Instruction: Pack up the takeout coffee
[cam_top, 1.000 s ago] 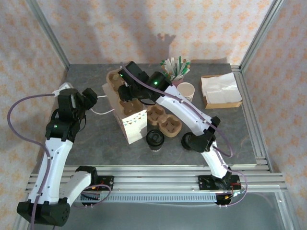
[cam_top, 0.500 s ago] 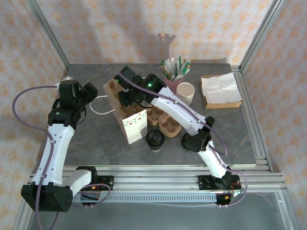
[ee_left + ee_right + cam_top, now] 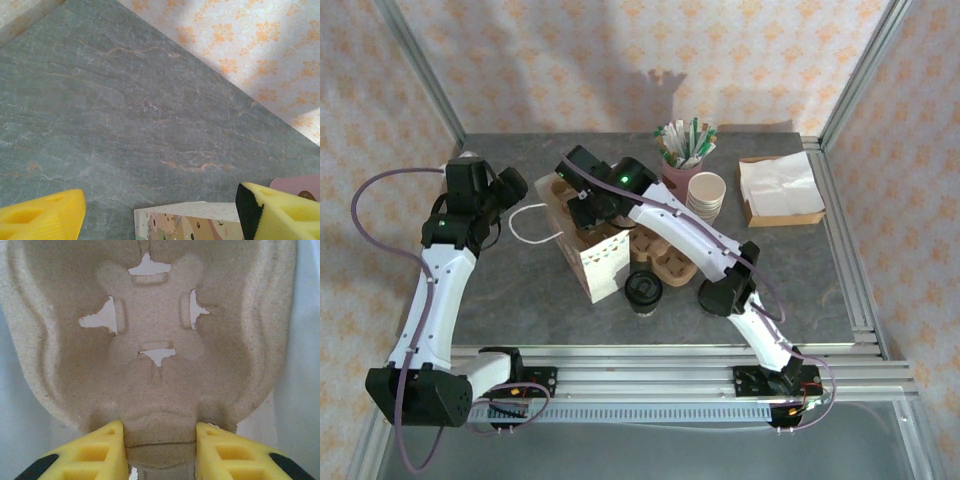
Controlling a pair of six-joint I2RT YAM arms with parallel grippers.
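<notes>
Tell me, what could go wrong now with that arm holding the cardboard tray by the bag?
The right gripper pinches the cardboard tray only at its narrow middle, so it might slip or bend. The left gripper is open and holds nothing, so the paper bag may slide if pushed. The takeout coffee stands close beside the bag and could get knocked over.
</notes>
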